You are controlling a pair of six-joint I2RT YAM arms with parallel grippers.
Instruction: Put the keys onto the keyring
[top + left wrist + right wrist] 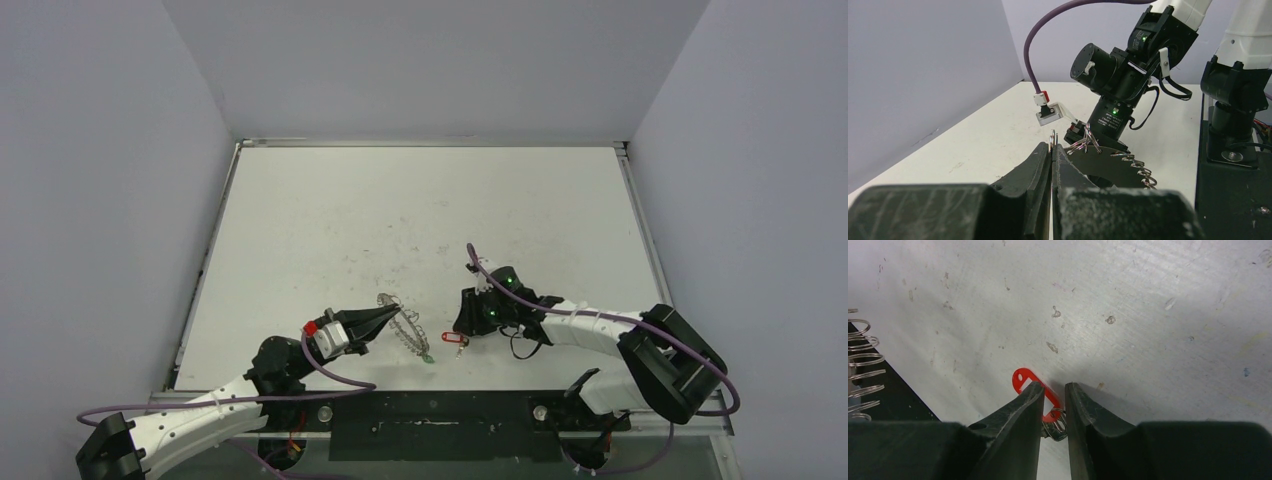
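from above, we see the scuffed white bench [400, 220] with everything gathered by its near edge, about midway along it. the flat silver metal keyring fringed with small wire loops [404, 325] sits tilted there, and the left claw [388, 318] meets its left rim. the tiny silver key with the bright green plastic tag [427, 357] lies at the ring's end nearest the bench's edge; whether it hangs on a loop we cannot tell. just to its right lies the tiny silver key with the red plastic tag [455, 338], with the right claw [463, 328] down over it.

in the left wrist view, the left claw [1052, 149] is pressed fully together, with one wire loop of the keyring [1135, 162] pinched between its tips and poking up above them. the right arm [1118, 80] stands close behind the ring.

in the right wrist view, the right claw [1053, 388] leaves only a narrow gap. the key with the red plastic tag [1023, 381] lies on the bench [1148, 315], its tag's lower end and small split ring in that gap. we cannot tell whether the fingers grip it. the keyring's loops [860, 360] show at the left.
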